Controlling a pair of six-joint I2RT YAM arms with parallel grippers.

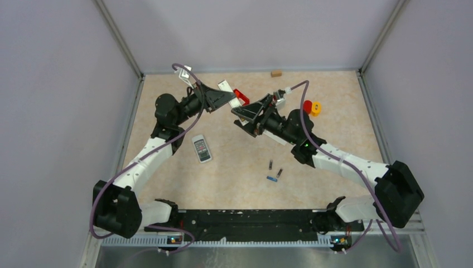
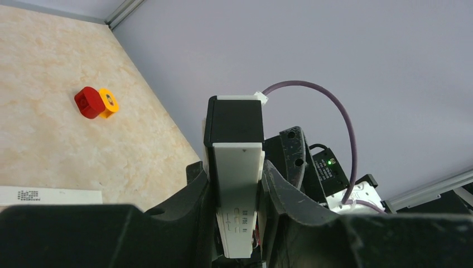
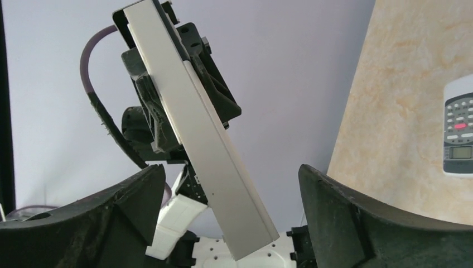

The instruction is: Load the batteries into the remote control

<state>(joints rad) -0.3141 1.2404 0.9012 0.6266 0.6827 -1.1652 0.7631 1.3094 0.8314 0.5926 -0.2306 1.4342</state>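
Batteries on table — remote clamped

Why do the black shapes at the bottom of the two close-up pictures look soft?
Left wrist view: the dark left fingers sit close to the lens and look soft, while the white remote they clamp is sharp. Right wrist view: the right fingers, apart, are soft too. Top view: even light, faint shadows, batteries tiny.

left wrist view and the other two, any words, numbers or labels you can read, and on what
white strip: a dark printed line, too blurred to read
held remote: small raised marks, not legible
remote on the table: button and screen print too small to read
nothing readable anywhere else
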